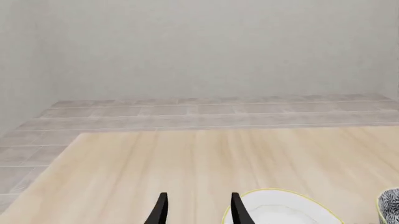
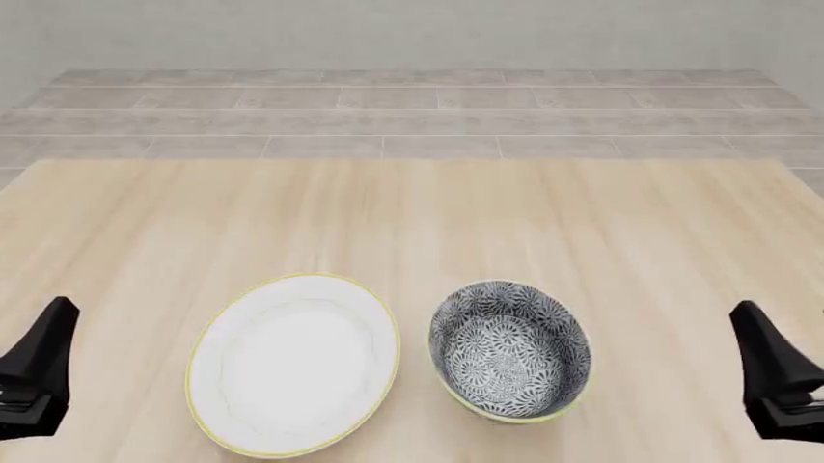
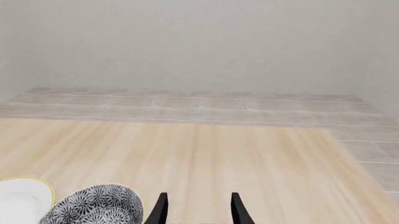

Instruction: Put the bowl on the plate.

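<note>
The bowl (image 2: pixel 510 349), deep and round with a black-and-white floral inside and a pale green rim, sits on the table right of centre near the front. Just to its left, apart from it, lies the plate (image 2: pixel 293 363), flat, white, with a thin yellow rim. My left gripper (image 2: pixel 39 376) hangs at the far left edge, well left of the plate. My right gripper (image 2: pixel 773 386) hangs at the far right, well right of the bowl. Both wrist views show the fingers apart with nothing between them: left gripper (image 1: pixel 197 210), right gripper (image 3: pixel 197 210). The plate (image 1: pixel 281 210) and the bowl (image 3: pixel 100 205) show beside them.
The light wooden table (image 2: pixel 412 212) stretches back to a far edge. Beyond it lies a tiled floor (image 2: pixel 412 106) and a plain grey wall (image 2: pixel 412 29). The bowl's edge (image 1: pixel 389 207) and a sliver of plate (image 3: pixel 25 196) also show.
</note>
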Controlling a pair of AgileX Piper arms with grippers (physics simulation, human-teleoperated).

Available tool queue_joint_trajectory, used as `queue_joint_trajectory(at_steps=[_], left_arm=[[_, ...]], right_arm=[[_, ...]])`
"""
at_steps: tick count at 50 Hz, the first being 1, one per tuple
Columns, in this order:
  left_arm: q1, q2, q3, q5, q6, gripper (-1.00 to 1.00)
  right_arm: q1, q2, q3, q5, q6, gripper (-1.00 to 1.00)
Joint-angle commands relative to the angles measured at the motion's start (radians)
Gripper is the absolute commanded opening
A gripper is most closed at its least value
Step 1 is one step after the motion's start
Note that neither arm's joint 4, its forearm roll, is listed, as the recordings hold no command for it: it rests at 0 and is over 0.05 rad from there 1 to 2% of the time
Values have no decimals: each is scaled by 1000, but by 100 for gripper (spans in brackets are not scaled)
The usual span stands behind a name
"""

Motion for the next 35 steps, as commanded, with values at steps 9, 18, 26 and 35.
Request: queue_joint_trajectory(at_steps=[9,18,26,35], left_arm=[[-14,-8,2,4,4,100],[-14,-9,2,5,3,100],[-17,-9,2,4,6,100],[-17,-10,2,2,5,100]], right_arm=[[49,30,0,-4,-10,100],[70,47,0,-8,-13,100],[72,1,0,17,-25,100],[73,-4,1,10,-32,100]])
